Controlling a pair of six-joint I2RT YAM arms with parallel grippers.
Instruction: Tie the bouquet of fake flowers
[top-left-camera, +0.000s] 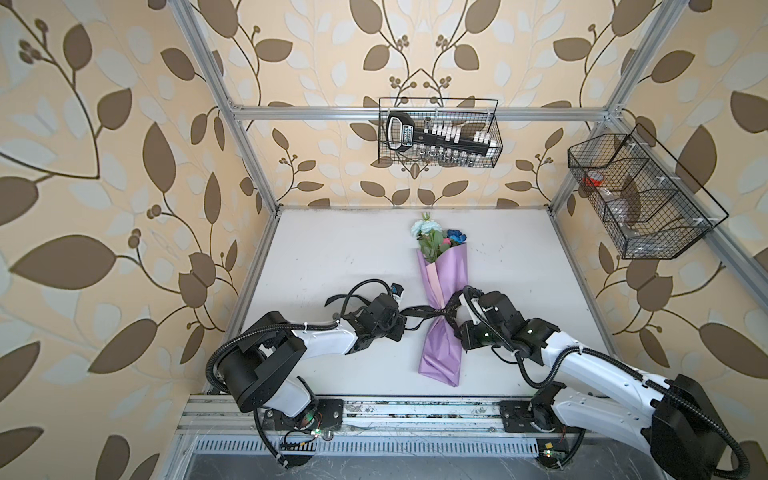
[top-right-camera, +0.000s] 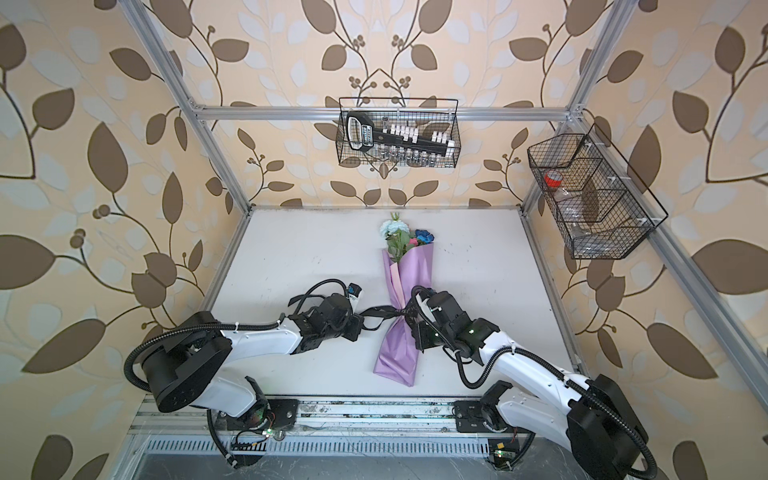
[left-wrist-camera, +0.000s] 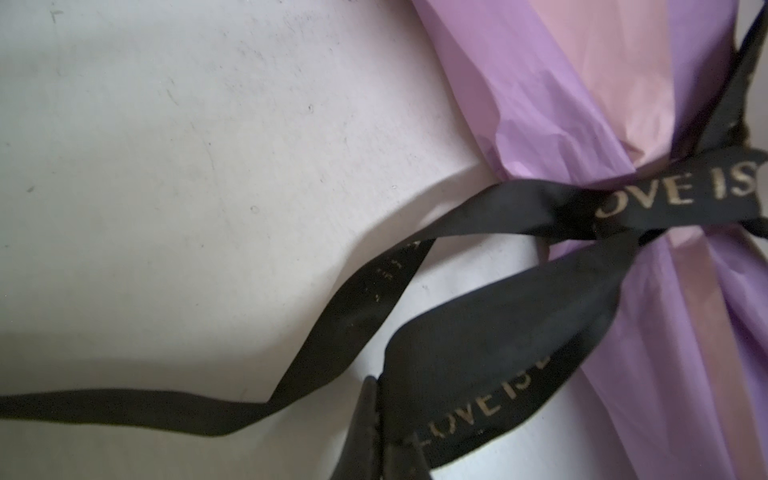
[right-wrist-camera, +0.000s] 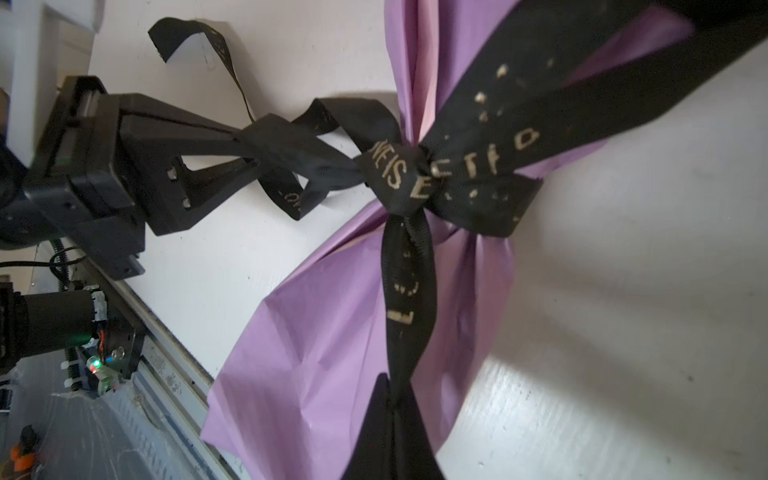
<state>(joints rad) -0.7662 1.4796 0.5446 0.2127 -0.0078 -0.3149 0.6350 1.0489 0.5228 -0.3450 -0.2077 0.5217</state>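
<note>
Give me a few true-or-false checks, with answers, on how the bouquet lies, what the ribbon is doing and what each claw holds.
1. The bouquet lies flat on the table, with its blooms pointing away from the arm bases. True.
2. The left claw is open and clear of the ribbon. False: it is shut on a strand of the ribbon.
3. The ribbon is knotted around the pinched middle of the lilac wrapping. True.
4. The right claw grips the wrapping paper. False: it is shut on a strand of the ribbon, not on the paper.
</note>
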